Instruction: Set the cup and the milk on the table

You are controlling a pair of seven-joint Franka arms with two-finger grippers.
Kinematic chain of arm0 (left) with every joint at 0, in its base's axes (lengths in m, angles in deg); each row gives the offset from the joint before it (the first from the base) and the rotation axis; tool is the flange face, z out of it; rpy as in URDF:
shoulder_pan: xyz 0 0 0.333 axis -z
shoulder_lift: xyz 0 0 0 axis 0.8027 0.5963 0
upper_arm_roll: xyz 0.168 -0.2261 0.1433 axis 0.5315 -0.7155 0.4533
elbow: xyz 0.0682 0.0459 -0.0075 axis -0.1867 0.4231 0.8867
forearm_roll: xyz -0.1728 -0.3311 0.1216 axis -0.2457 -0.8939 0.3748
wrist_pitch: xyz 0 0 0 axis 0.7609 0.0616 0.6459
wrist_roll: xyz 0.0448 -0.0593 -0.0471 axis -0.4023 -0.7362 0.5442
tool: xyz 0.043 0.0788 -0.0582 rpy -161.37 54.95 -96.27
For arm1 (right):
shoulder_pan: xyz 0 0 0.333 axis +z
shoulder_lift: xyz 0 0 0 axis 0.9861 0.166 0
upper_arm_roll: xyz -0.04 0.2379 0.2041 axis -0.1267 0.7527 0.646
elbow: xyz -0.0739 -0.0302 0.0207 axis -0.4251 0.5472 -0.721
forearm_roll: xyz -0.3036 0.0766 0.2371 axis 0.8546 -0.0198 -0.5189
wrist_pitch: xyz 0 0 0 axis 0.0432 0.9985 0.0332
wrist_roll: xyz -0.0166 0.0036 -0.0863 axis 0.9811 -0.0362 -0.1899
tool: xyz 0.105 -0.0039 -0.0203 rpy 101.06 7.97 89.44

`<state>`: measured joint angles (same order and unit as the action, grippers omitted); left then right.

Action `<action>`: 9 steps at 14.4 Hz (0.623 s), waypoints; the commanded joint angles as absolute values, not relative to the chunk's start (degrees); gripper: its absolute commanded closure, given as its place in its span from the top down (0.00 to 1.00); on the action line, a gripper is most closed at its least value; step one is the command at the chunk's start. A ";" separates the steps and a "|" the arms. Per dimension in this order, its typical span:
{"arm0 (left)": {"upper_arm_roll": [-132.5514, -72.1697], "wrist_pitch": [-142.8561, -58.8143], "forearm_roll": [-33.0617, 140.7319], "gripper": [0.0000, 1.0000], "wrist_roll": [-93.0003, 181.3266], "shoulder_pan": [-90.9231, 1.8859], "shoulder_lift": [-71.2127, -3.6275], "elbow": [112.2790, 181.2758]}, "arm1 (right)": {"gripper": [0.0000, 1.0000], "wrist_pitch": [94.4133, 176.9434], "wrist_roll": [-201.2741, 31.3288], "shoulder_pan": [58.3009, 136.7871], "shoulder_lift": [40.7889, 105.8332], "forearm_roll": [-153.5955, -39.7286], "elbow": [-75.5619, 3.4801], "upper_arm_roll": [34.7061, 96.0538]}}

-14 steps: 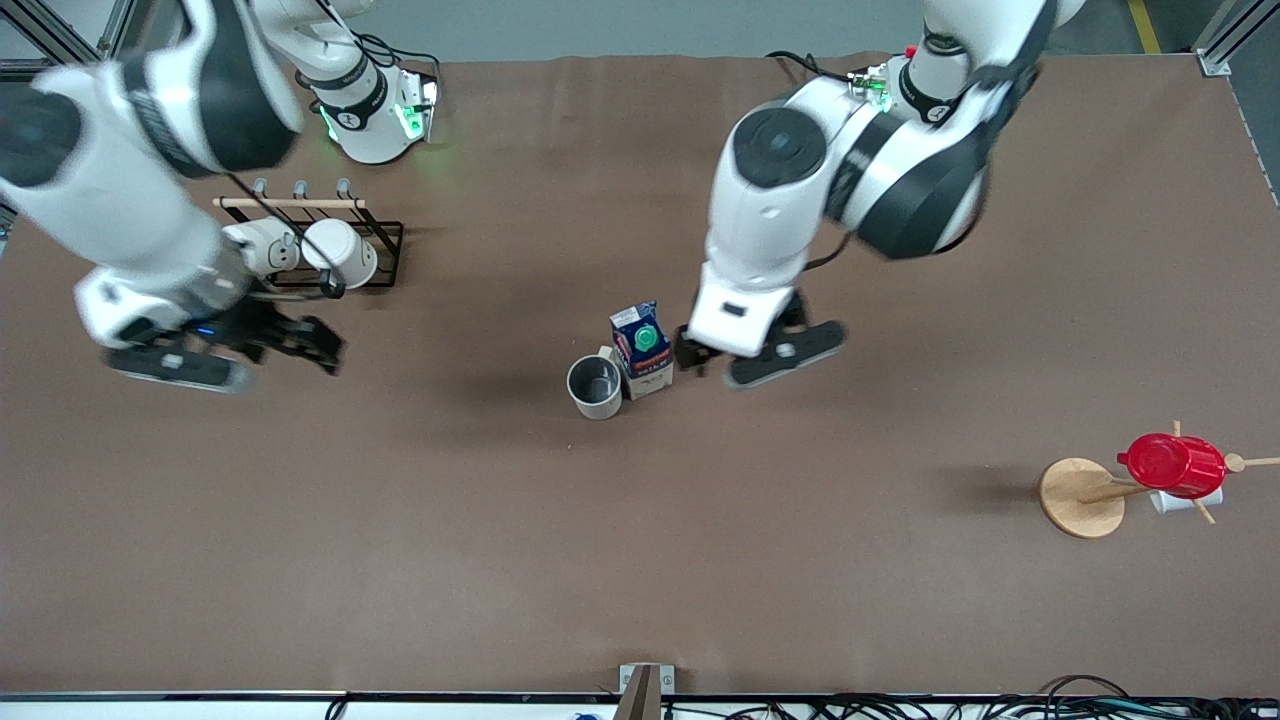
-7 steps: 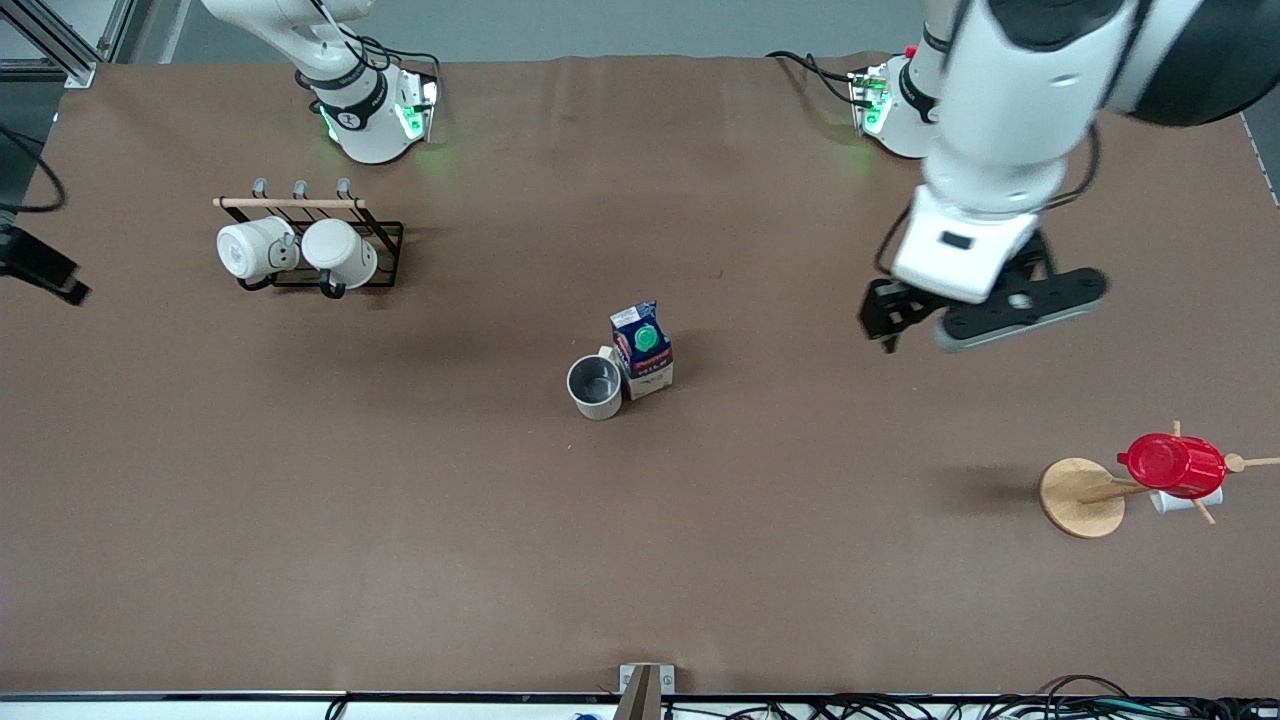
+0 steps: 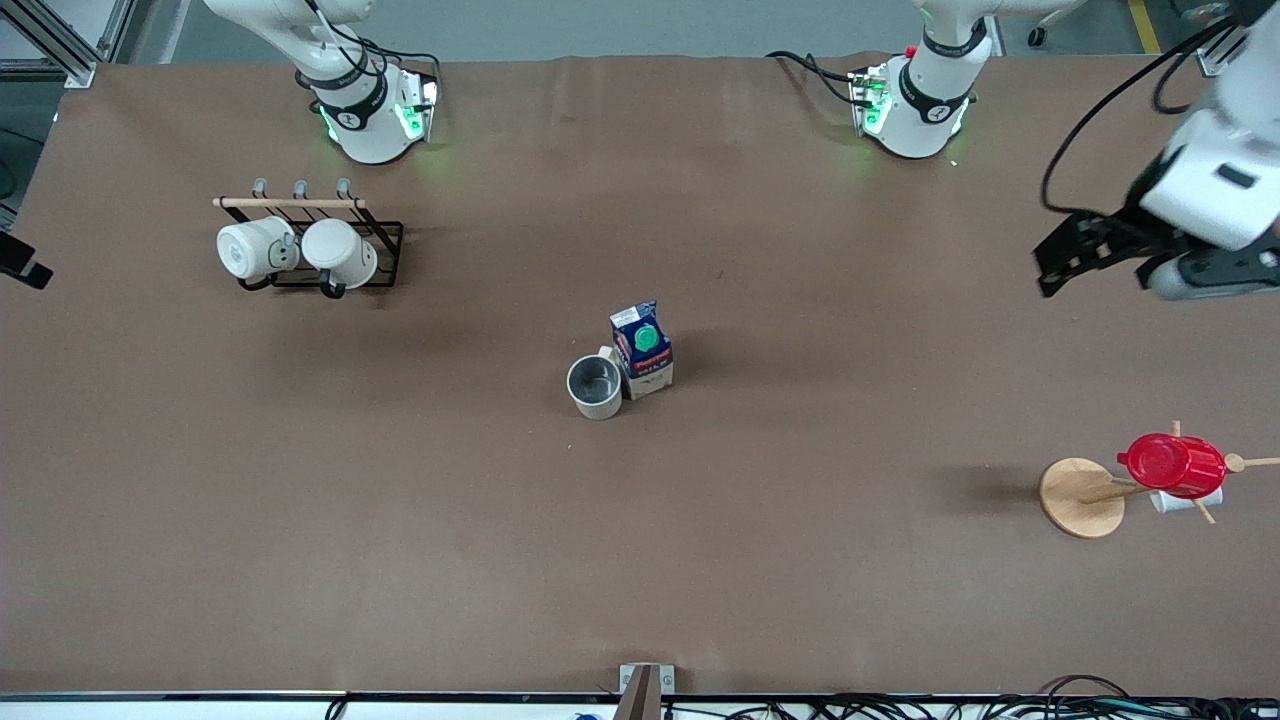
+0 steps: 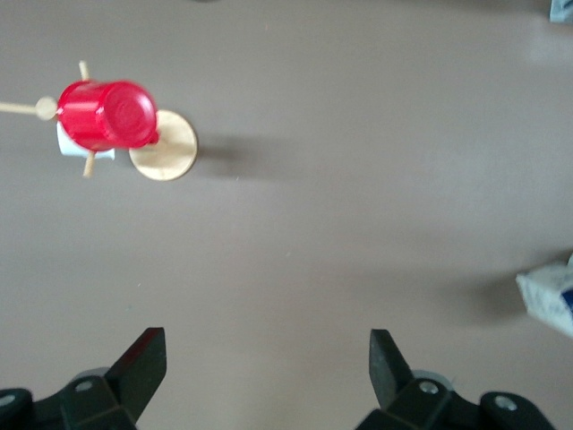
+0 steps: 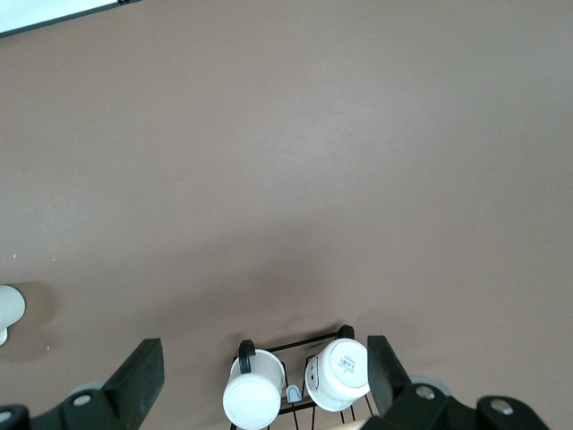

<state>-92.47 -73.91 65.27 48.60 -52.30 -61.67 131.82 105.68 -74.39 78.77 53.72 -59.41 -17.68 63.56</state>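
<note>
The off-white cup with a dark grey inside stands upright on the brown table near its middle. The blue and white milk with a green cap stands touching it, toward the left arm's end. A corner of the milk also shows in the left wrist view. My left gripper is open and empty, up over the table near the left arm's end. My right gripper is open and empty, over the right arm's end. Only a dark piece of it shows in the front view.
A black wire rack with two white mugs stands toward the right arm's end; the mugs also show in the right wrist view. A wooden stand holds a red cup, seen too in the left wrist view.
My left gripper has pulled away from beside the milk toward the left arm's end. My right gripper has swung off toward the right arm's end. Cup and milk have not moved.
</note>
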 commanded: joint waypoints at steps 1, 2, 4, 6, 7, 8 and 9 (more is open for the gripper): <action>-91.15 -74.11 62.92 1.00 44.84 -53.73 -69.62 140.65 | 1.00 105.93 -75.02 78.95 53.01 -60.52 -18.76 63.80; -91.15 -74.11 62.31 1.00 44.83 -54.01 -71.37 142.50 | 1.00 105.75 -74.93 80.26 52.92 -60.52 -18.84 62.58; -91.15 -74.29 62.21 1.00 44.57 -53.92 -74.54 145.49 | 1.00 105.75 -75.02 81.67 52.66 -60.69 -19.11 60.99; -91.42 -74.46 62.04 1.00 44.13 -54.01 -75.78 146.12 | 1.00 106.71 -75.02 81.76 49.69 -60.87 -23.21 60.99; -91.24 -74.38 62.04 1.00 42.21 -54.01 -75.61 145.42 | 1.00 108.98 -75.02 81.94 47.06 -60.87 -27.07 60.99; -91.16 -74.29 62.04 1.00 40.54 -54.01 -75.09 144.63 | 1.00 109.61 -75.11 82.11 46.34 -60.78 -28.06 60.99; -91.15 -74.20 62.04 1.00 40.18 -54.01 -74.91 144.10 | 1.00 109.62 -75.11 82.12 46.51 -60.78 -27.73 60.99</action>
<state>-91.27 -73.78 63.09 42.54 -53.67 -74.64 144.23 107.62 -74.62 81.10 50.60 -59.75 -22.74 61.86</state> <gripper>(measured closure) 0.000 0.000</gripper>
